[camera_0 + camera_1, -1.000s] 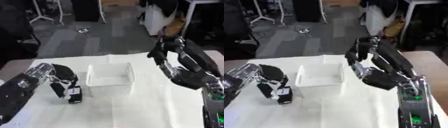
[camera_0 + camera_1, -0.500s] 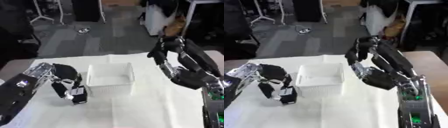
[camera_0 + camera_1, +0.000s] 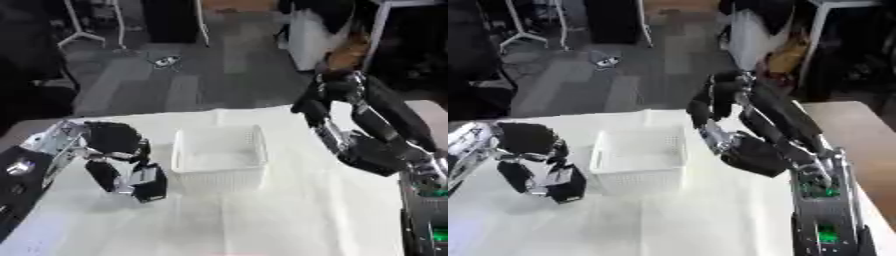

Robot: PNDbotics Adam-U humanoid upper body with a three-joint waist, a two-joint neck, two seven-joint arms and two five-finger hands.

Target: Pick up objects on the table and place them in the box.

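A white mesh box (image 3: 219, 159) stands in the middle of the white-covered table (image 3: 262, 220). My left hand (image 3: 118, 150) is left of the box, fingers curled round a small dark object with a pale face (image 3: 149, 182), held well above the cloth beside the box's left wall. My right hand (image 3: 328, 100) hangs raised above the table to the right of the box, fingers curled and holding nothing. The inside of the box looks white; I cannot make out anything in it.
My right forearm (image 3: 767, 150) slants across the table's right side. Beyond the far edge lies grey floor with stands and dark furniture. A brown surface (image 3: 859, 130) borders the cloth on the right.
My left hand has lifted the dark object a little. My right hand has stayed raised.
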